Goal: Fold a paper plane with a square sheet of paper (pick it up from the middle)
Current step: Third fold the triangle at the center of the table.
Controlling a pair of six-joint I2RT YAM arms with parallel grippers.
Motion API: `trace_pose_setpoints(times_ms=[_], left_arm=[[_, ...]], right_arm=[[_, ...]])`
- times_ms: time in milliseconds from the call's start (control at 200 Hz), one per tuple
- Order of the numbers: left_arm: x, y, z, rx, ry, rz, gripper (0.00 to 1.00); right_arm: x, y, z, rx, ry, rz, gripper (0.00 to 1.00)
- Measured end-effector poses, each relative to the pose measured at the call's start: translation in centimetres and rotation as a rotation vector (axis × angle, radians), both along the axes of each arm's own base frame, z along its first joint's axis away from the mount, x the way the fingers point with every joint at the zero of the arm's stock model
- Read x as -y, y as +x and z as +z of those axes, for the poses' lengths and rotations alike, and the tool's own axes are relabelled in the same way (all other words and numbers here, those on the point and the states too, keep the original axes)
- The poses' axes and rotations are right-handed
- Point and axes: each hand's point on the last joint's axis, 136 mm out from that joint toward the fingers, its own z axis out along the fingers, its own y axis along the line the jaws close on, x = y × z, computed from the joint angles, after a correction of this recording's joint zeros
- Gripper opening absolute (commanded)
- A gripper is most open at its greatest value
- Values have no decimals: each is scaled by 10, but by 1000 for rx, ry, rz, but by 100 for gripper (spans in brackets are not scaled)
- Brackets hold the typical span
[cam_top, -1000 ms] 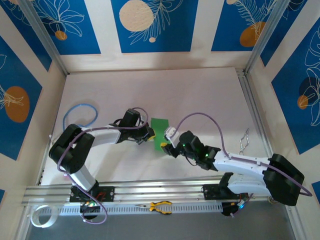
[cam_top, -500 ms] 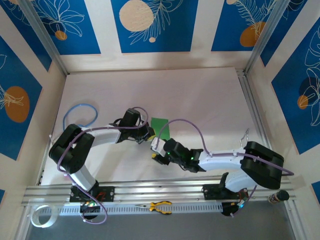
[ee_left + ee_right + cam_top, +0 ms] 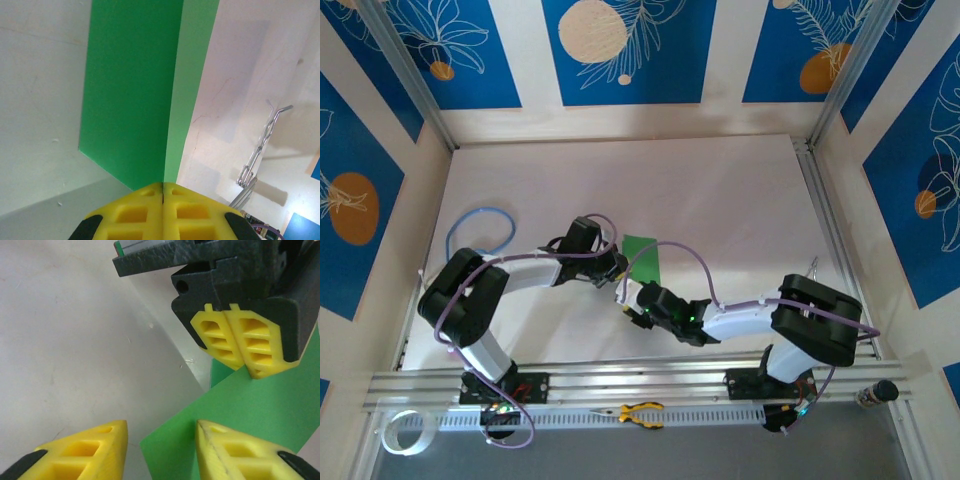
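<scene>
While my left gripper (image 3: 163,186) pinches the creased green sheet (image 3: 130,90), apparently mid-fold, my spread right gripper (image 3: 160,429) should next close on its near corner.

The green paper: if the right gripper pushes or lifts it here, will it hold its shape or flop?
Probably floppy and light: the green paper is a thin sheet, bent along a crease where the left gripper pinches it. Its corner sits unclamped inside the open right gripper, so a push would likely pivot or buckle it.
</scene>
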Motion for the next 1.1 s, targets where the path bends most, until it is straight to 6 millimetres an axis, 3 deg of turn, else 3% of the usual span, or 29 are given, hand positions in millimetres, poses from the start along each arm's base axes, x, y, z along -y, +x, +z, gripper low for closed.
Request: trace_pose_setpoints(times_ms=[275,630,1101], left_arm=[[0,0,0,0,0,0,2],[0,0,0,0,0,0,2],[-1,0,-1,-1,4,3,3]], right_arm=[[1,1,1,1,3,-15,26],[1,4,13,3,49,-44,21],[5,3,11,-10,54,-58,17]])
